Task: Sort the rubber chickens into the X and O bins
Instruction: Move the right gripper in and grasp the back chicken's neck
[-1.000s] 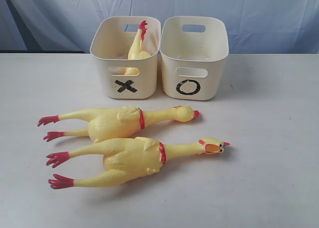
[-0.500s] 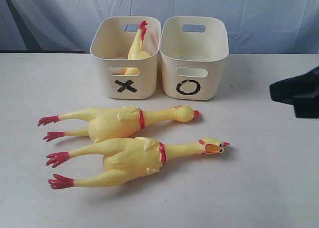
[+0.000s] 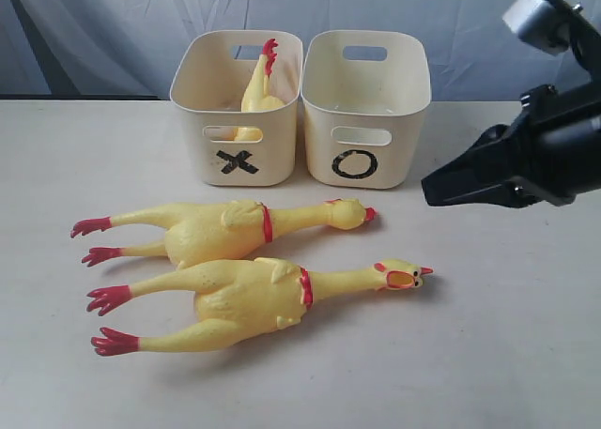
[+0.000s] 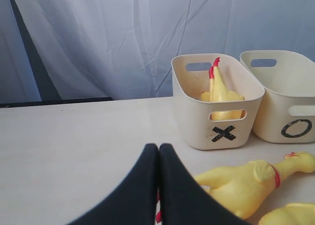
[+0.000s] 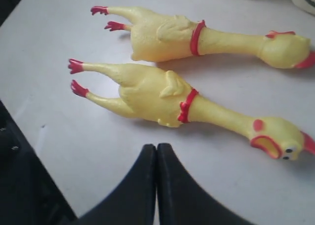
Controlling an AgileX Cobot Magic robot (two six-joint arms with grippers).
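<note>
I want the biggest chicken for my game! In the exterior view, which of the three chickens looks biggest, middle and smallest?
1. Front chicken and back chicken: they look about alike, and the front one is nearer the camera, so no ranking.
2. Third chicken, in the X bin: looks smallest, though partly hidden and farther away.

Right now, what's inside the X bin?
One small rubber chicken, neck and red comb pointing up toward the rim. Its lower body shows only through the front handle slot; the X bin's front wall hides its floor.
</note>
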